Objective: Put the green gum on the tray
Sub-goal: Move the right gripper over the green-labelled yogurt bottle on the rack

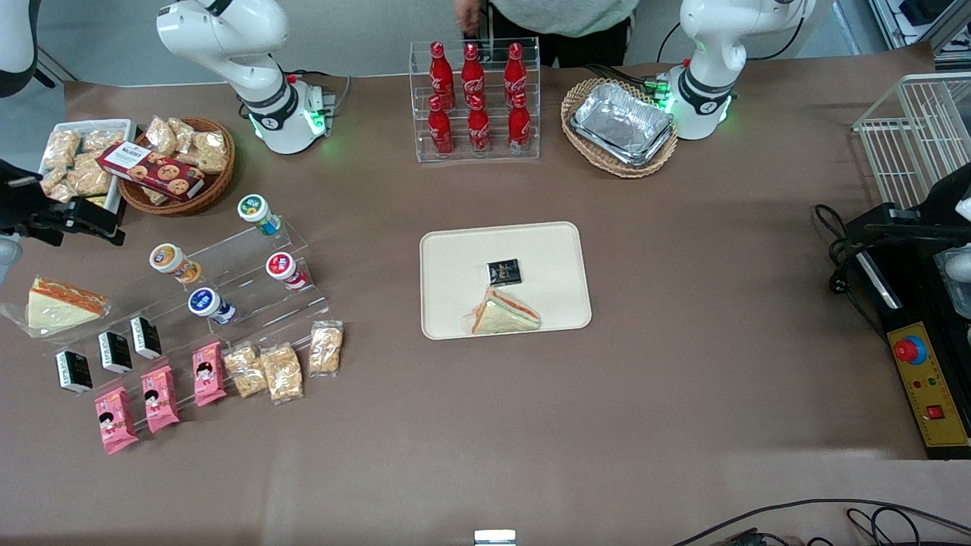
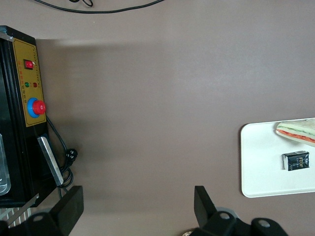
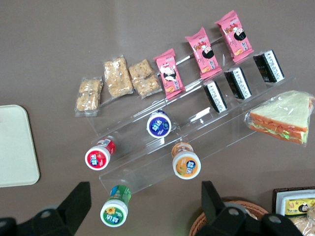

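Now green gum (image 3: pixel 115 207) far below spread gripper (image 3: pixel 142 204) jaws.

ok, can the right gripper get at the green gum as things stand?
Probably yes. The gripper is open, hanging over the green gum, which lies apart from the red-lidded bottle and orange-lidded bottle, nothing covering it.

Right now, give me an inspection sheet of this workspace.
Surface: brown table cover.
Job's things: green gum on the clear stepped stand; tray holds a sandwich and a black packet.
Clutter: orange, red, blue gums, cola rack, snack bags, foil-tray basket.
Grippers: gripper open, above the green gum.
Cables: black cable by the control box.
Surroundings: person standing at the table's edge.
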